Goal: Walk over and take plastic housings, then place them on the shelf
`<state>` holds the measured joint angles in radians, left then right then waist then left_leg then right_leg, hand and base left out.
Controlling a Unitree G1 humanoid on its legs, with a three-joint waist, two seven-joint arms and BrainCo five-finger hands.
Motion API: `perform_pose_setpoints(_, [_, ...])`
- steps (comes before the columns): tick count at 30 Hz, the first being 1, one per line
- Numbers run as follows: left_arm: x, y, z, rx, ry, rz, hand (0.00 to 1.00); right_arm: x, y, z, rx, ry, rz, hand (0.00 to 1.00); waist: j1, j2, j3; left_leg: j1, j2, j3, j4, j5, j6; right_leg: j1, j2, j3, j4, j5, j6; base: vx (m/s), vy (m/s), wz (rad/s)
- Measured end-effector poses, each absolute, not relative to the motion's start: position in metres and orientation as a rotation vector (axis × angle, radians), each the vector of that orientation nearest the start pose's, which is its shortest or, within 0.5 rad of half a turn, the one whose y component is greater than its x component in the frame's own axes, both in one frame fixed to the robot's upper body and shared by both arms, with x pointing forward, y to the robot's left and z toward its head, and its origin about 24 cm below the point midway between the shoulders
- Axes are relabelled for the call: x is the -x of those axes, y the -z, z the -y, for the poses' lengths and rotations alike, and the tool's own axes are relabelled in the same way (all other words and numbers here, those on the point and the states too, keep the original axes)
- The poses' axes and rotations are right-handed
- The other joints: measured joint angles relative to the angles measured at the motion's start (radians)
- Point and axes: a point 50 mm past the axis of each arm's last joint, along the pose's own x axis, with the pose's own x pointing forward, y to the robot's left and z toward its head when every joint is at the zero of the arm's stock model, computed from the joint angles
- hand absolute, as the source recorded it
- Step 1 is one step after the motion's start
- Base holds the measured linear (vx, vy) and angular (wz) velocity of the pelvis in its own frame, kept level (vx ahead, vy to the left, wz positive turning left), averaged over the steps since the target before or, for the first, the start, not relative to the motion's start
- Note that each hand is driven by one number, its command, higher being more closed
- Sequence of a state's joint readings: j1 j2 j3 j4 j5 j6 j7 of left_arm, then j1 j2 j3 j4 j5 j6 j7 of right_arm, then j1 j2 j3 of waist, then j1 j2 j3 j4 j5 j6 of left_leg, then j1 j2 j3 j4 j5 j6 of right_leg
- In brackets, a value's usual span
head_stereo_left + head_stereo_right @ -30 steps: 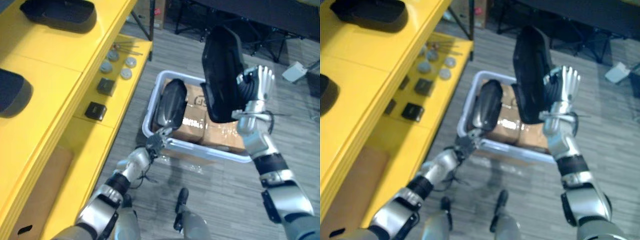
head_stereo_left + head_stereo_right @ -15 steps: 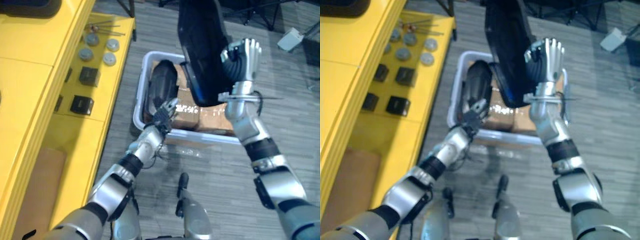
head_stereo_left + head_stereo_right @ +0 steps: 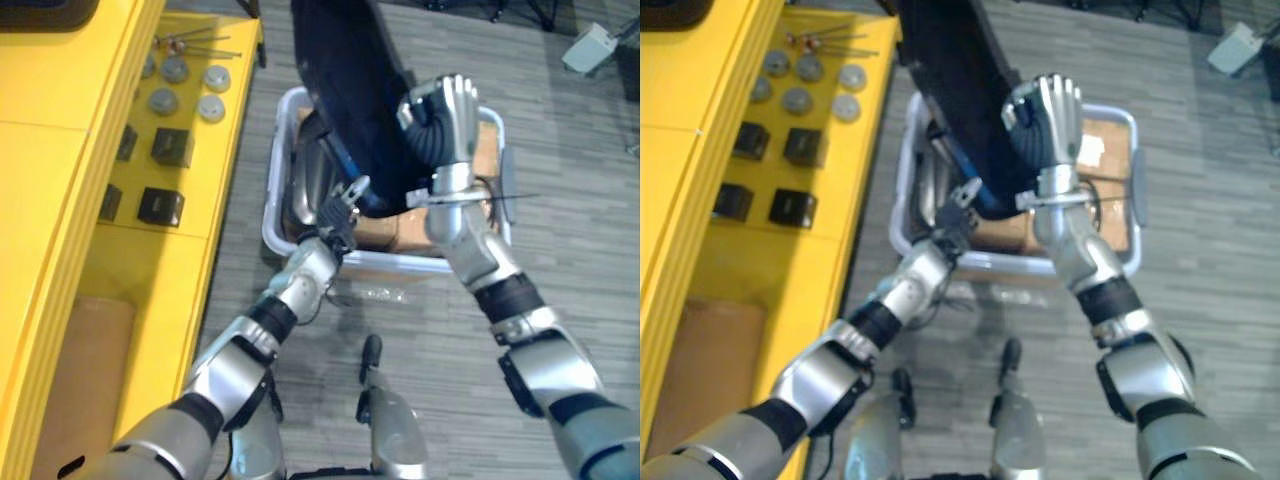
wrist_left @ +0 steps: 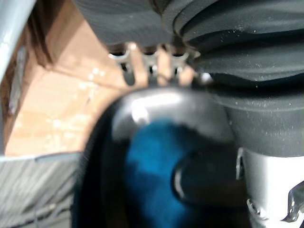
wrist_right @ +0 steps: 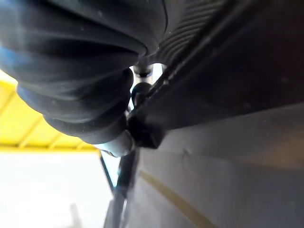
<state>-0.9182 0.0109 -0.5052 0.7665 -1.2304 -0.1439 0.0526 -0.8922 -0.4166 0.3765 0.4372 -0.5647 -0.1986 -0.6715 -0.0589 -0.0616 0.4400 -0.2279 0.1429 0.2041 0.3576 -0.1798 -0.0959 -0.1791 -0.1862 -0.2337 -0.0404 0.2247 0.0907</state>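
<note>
Grey plank floor [image 3: 560,230], then the yellow shelf [image 3: 60,180] at my left (black blocks [image 3: 160,205] and discs [image 3: 210,105] on it). Over the white bin [image 3: 400,263] my right hand [image 3: 440,120] curls round a big black housing [image 3: 350,90]; my left hand [image 3: 340,210] is by a second housing [image 3: 310,180] inside, its grip I cannot tell.

Grey wood-plank floor [image 3: 580,200] runs under everything; yellow shelving [image 3: 40,200] stands along the left side.
</note>
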Motion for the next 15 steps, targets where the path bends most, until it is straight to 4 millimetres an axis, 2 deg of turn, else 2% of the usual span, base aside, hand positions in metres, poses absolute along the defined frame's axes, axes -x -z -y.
perform_pose_setpoints(8, [-0.369,-0.144,-0.008,0.869,0.421,0.008,0.00,-0.356,-0.241,0.113,0.865,0.293,1.013,1.00,-0.008,0.000,0.000,0.002,0.000,0.001,-0.002,0.000,0.000,0.000,0.000,0.001,0.000,0.000,0.000,-0.02,0.004,0.00])
perform_pose_setpoints(9, [-0.369,-0.145,-0.009,0.871,0.415,0.021,1.00,-0.356,-0.242,0.112,0.863,0.293,1.015,1.00,-0.008,0.000,0.000,0.003,0.000,0.002,-0.002,0.000,0.000,0.000,0.000,0.002,0.000,0.000,0.000,0.00,0.000,0.00])
perform_pose_setpoints(15, [-0.369,-0.146,-0.011,0.883,0.399,0.055,1.00,-0.347,-0.239,0.109,0.823,0.277,1.036,1.00,-0.008,0.000,0.000,0.018,0.000,0.015,-0.010,0.000,0.000,0.002,0.000,0.015,0.000,0.000,0.000,0.00,0.000,-0.06])
